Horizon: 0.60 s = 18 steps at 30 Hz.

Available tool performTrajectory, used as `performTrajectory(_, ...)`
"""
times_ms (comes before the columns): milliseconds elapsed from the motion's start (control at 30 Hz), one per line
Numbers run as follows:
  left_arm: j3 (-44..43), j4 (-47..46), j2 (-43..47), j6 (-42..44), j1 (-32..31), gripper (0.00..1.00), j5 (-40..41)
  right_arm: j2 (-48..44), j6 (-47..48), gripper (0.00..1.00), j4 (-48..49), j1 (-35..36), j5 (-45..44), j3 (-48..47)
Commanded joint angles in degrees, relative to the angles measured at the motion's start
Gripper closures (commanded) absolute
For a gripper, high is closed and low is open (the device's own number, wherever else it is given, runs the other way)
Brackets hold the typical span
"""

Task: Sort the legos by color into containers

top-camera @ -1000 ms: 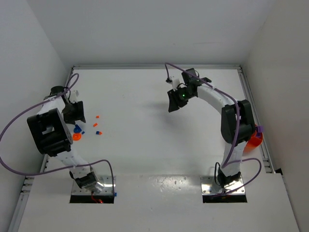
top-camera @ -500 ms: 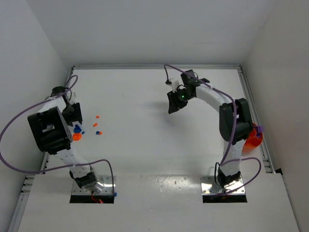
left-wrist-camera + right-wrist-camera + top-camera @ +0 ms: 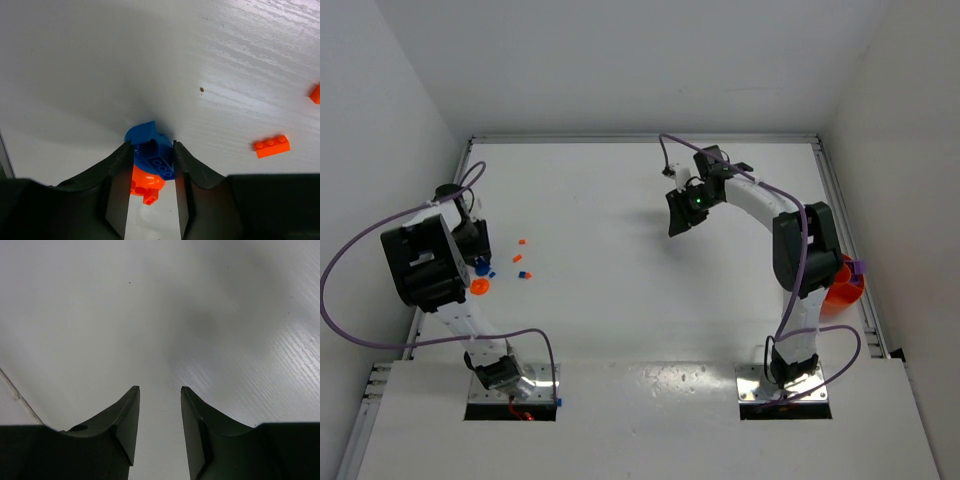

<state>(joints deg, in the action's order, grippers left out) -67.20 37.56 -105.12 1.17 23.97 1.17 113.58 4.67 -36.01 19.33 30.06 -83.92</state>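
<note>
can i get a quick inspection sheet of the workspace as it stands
surface: white table, one small dark speck
job's things: blue brick against an orange piece; orange brick loose nearby; orange bowl at the right edge, partly hidden by the right arm
clutter: nothing seen
grippers: left gripper jaws flank the blue brick, firm grip unclear; right gripper jaws open, empty
cables: purple cable loops off each arm, clear of the bricks
surroundings: white walls on three sides
</note>
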Motion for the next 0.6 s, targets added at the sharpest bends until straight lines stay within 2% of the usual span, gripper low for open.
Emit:
performTrajectory(0, -0.4, -0.7, -0.8, -0.6, -0.4, 0.61, -0.5, -0.3, -0.2, 0.61, 1.4, 0.5, 0.7, -2.1)
performTrajectory(133, -0.4, -0.7, -0.8, -0.1, -0.4, 0.77, -2.7, -0.3, -0.2, 0.61, 1.4, 0.5, 0.7, -2.1)
performTrajectory(333, -0.4, -0.2, 0.8, 0.9, -0.9, 0.94, -9.0, -0.9, -0.7, 0.61, 1.4, 0.5, 5.1, -1.5)
performTrajectory(467, -1.4, 1.0, 4.4, 2.3, -0.9, 0.97, -14.6, -2.3, -2.6, 0.63, 3.7, 0.5, 11.1, -0.2)
performTrajectory(567, -3.0, 2.6, 8.3, 3.6, -0.9, 0.99, -22.1, -4.4, -5.5, 0.63, 7.7, 0.5, 17.7, 1.6)
